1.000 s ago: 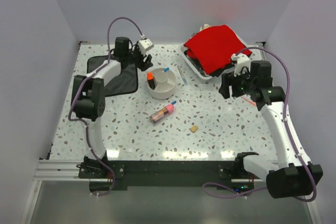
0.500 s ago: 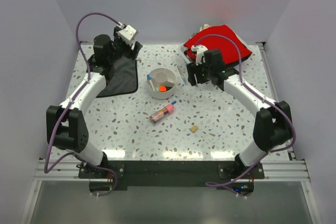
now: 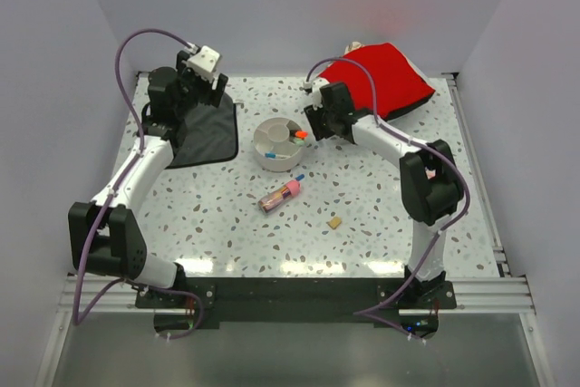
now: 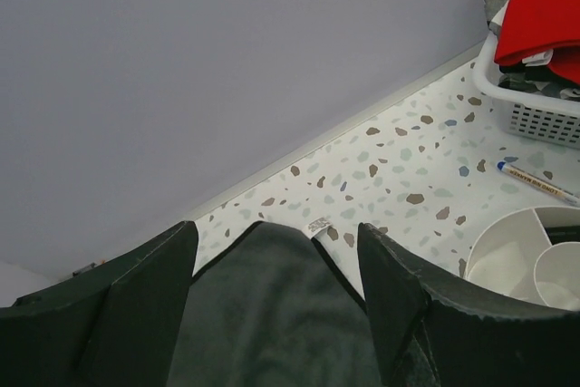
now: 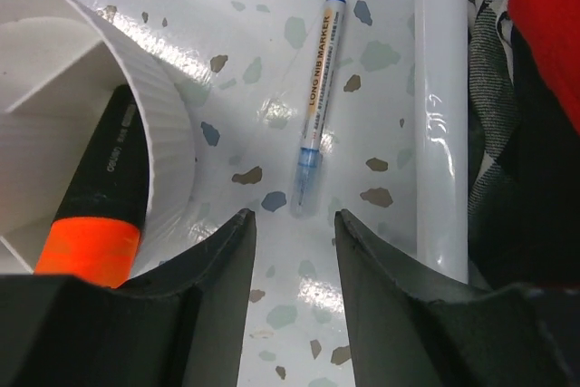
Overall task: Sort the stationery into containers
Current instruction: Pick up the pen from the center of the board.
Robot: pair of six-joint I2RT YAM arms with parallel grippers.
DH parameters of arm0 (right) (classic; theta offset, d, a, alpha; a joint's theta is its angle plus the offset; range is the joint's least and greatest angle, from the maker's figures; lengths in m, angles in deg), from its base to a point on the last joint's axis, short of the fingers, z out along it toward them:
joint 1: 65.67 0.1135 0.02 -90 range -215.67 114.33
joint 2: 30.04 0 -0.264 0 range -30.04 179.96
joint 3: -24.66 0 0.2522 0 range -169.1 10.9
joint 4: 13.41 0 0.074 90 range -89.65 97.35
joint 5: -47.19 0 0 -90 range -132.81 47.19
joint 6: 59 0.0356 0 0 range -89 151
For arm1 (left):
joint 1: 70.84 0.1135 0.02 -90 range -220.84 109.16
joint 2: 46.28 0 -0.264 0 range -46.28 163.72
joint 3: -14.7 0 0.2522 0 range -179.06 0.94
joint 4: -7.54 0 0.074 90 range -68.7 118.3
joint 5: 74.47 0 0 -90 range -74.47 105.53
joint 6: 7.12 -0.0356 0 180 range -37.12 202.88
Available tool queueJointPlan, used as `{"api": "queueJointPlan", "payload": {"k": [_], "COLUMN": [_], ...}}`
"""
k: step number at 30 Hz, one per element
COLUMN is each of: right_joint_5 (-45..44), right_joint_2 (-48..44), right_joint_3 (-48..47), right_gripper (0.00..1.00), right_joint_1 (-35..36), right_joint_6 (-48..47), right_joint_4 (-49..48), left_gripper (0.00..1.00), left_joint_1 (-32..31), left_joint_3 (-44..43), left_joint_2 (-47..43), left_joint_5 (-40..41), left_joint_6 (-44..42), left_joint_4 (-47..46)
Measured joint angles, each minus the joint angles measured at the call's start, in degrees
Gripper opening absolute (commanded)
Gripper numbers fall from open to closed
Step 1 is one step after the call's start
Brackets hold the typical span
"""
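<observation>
The round off-white divided bowl (image 3: 272,138) stands mid-table. The orange-and-black highlighter (image 3: 300,134) lies in it on the right and shows in the right wrist view (image 5: 95,201). A small blue-tipped item (image 3: 272,156) also lies in the bowl. A thin blue-tipped pen (image 5: 317,106) lies on the table between the bowl (image 5: 136,88) and the tray. My right gripper (image 5: 292,217) is open and empty just short of that pen, beside the bowl's right (image 3: 314,122). The pink-capped tan stick (image 3: 279,195) and the tan eraser (image 3: 334,222) lie nearer. My left gripper (image 4: 276,233) is open and empty over the black cloth (image 4: 263,314).
The white tray's rim (image 5: 439,115) runs close to the pen's right, with the red cloth (image 3: 381,79) heaped in it. The black cloth (image 3: 204,138) lies left of the bowl. The back wall is close behind both grippers.
My right arm has swung left from the tray side to the bowl's right edge, over the pen. My left arm has drawn back left over the black cloth. The orange highlighter now shows at the bowl's right.
</observation>
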Motion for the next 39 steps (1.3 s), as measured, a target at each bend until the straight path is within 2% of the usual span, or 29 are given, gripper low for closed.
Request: {"api": "queueJointPlan", "payload": {"k": [18, 28, 38, 39], "right_joint_5": [-0.79, -0.57, 2.40, 2.45], "right_joint_2": [10.43, 12.79, 14.36, 14.32], "right_joint_3": [-6.19, -7.54, -8.66, -8.44], "right_gripper": [0.43, 0.50, 0.34, 0.28], "right_joint_1": [0.00, 0.02, -0.83, -0.92], "right_joint_6": [0.79, 1.40, 2.60, 2.60], "right_joint_4": [1.09, 1.42, 1.95, 1.75], "left_gripper": [0.76, 0.76, 0.76, 0.76], "left_joint_1": [0.02, 0.11, 0.11, 0.11], "left_joint_3": [0.00, -0.02, -0.44, -0.44], "left_joint_2": [2.56, 3.78, 4.31, 4.31], "left_joint_5": [-0.44, -1.09, -2.38, -2.49], "left_joint_6": [-0.02, -0.11, -0.07, -0.07], "left_joint_4": [0.46, 0.48, 1.42, 1.49]}}
